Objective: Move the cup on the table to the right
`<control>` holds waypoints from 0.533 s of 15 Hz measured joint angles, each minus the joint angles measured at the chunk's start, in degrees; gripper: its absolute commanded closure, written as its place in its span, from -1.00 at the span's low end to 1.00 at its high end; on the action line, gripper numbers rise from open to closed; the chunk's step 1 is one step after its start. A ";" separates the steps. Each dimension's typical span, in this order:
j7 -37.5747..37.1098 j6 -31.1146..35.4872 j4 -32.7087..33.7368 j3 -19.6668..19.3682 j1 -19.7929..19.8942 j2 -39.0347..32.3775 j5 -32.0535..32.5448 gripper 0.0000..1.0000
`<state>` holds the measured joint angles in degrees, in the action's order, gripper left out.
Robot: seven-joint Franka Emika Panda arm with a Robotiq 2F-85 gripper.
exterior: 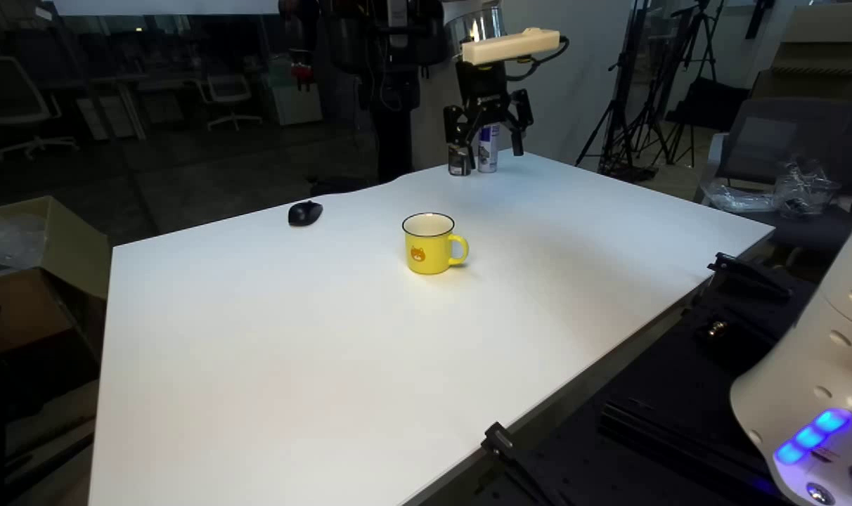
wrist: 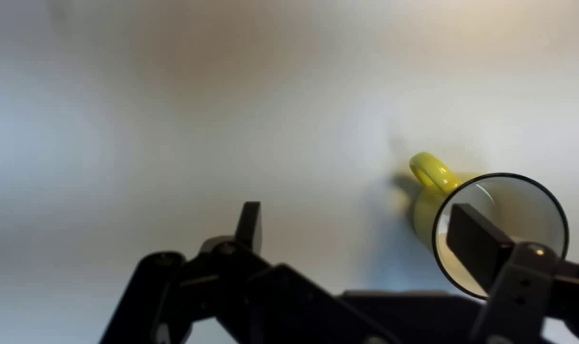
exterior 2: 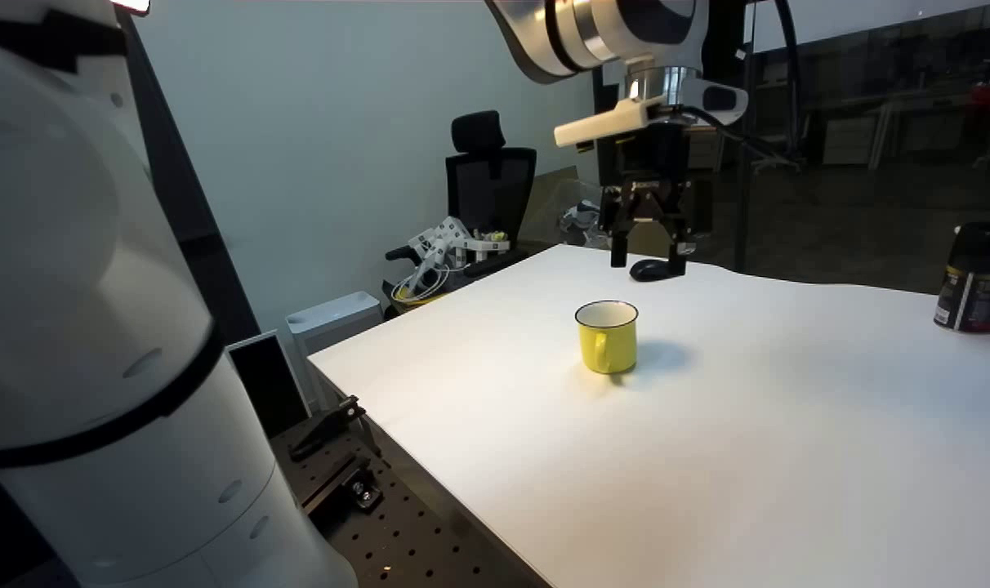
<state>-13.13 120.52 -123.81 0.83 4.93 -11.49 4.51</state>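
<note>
The yellow cup with a dark-lined rim and side handle stands upright on the white table (exterior: 292, 351) in both exterior views (exterior: 426, 254) (exterior 2: 608, 347). In the wrist view, the cup (wrist: 523, 205) is at the right, seen from above. Its inside looks empty. My gripper hangs pointing down above the table in both exterior views (exterior: 495, 150) (exterior 2: 648, 255). In the wrist view, the gripper's (wrist: 360, 227) fingers are wide apart with nothing between them. The right finger overlaps the cup's mouth in that view, but the gripper is higher than the cup and apart from it.
A black mouse (exterior: 304, 213) lies near the table's far edge. A dark can (exterior: 459, 163) and a white-and-blue can (exterior: 489, 149) stand at a table corner. The dark can also shows in an exterior view (exterior 2: 975, 282). Black clamps (exterior: 500, 443) sit at the edge near the robot base.
</note>
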 measured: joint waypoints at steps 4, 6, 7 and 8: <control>0.01 -2.29 6.02 -0.06 -1.65 -6.80 2.02 -1.00; 0.06 -2.44 6.23 -0.27 -1.76 -6.81 2.04 -1.00; -0.01 -2.06 6.18 -0.63 -2.17 -6.94 2.33 -1.00; -0.32 -1.28 6.18 -0.96 -2.79 -7.22 3.05 -1.00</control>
<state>-13.45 119.24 -117.62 -0.13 2.14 -18.71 7.56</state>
